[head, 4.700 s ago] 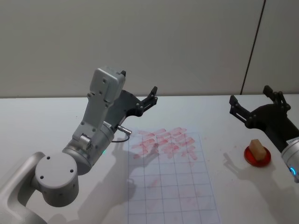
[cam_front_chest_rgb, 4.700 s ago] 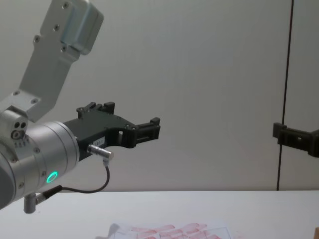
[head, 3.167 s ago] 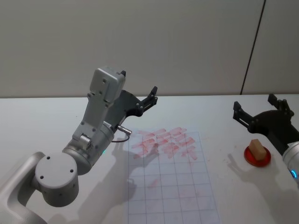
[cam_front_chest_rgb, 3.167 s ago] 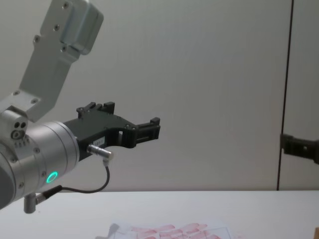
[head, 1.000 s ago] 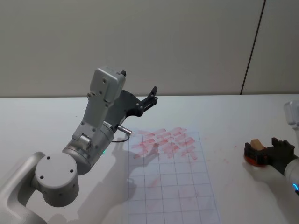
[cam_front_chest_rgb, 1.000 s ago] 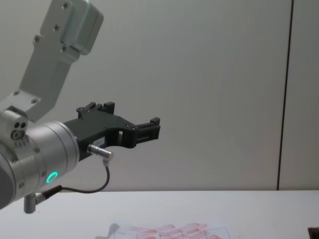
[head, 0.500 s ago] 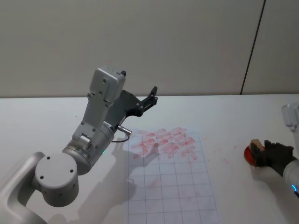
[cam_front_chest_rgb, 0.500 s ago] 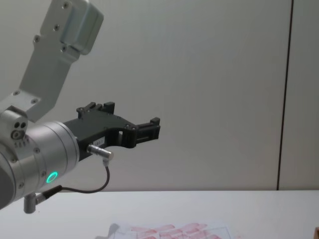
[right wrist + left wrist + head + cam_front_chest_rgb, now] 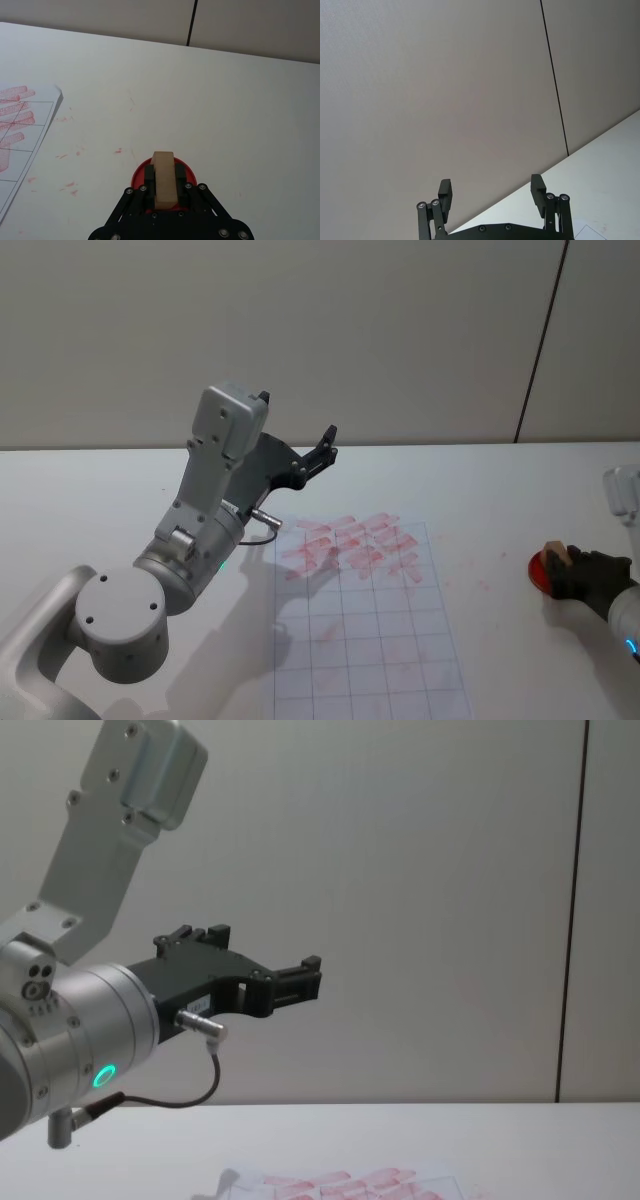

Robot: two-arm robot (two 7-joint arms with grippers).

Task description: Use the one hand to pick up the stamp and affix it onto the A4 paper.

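- The right hand (image 9: 164,171) clamps the stamp (image 9: 163,190) on the red pad (image 9: 138,176), right of the A4 paper (image 9: 370,640), likely for inking.
- The left hand (image 9: 491,186) hangs parked, jaws apart.

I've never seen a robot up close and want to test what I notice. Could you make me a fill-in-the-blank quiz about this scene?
1. The right gripper has its jaws ___ on the wooden stamp.
2. Under the stamp lies a round ___ pad.
3. The left gripper, raised and idle, has its jaws ___.
Missing words: shut; red; open.
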